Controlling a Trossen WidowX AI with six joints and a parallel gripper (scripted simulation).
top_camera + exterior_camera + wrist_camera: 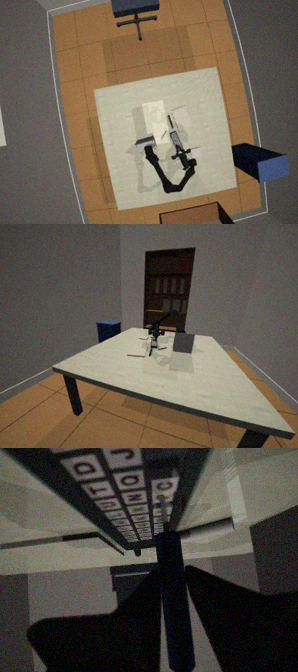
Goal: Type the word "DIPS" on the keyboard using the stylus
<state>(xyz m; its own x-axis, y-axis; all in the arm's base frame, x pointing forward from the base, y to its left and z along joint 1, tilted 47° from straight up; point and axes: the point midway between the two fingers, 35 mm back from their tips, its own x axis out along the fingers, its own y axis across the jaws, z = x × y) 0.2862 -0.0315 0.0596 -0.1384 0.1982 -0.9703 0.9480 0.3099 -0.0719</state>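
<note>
— Blue stylus (172, 598): where do you have it?
— Pinched in your gripper (170, 613), tip over the keyboard (125, 493), near the table's (121, 189) centre, toward the bookshelf-side edge.

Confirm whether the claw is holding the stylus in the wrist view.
Yes, the claw is shut on the dark blue stylus, whose shaft runs up between the fingers toward the keyboard.

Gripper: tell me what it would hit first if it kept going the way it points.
The gripper, shut on the blue stylus, points at the keyboard. The stylus tip would likely meet the keys first, near the right column, though exact depth is unclear.
</note>
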